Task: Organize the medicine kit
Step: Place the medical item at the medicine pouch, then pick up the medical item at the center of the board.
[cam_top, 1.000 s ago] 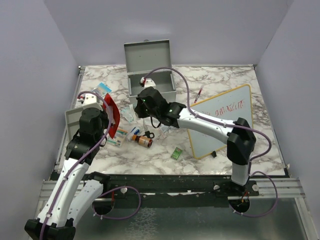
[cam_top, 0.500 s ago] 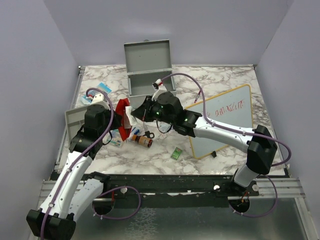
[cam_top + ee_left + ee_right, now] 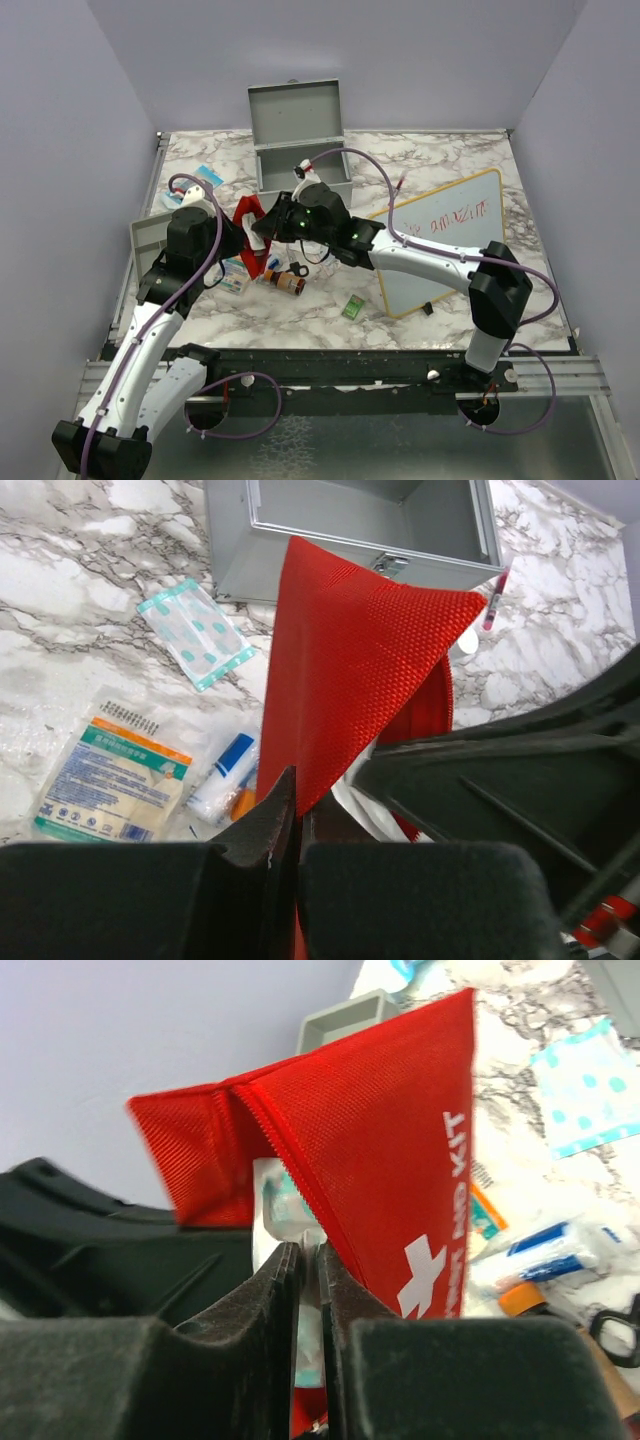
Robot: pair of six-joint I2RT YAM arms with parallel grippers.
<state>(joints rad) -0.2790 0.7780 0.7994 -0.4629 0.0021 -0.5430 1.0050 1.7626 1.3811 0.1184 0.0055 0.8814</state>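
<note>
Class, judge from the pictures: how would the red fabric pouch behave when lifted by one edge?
Probably floppy: the red pouch is woven fabric and folds where the left gripper pinches its edge. Likely light, since that thin pinch helps hold it above the table. Its coarse weave should resist slipping.

Red pouch [image 3: 247, 222] held clear of medicine kit [image 3: 297, 115] (lid open).
</note>
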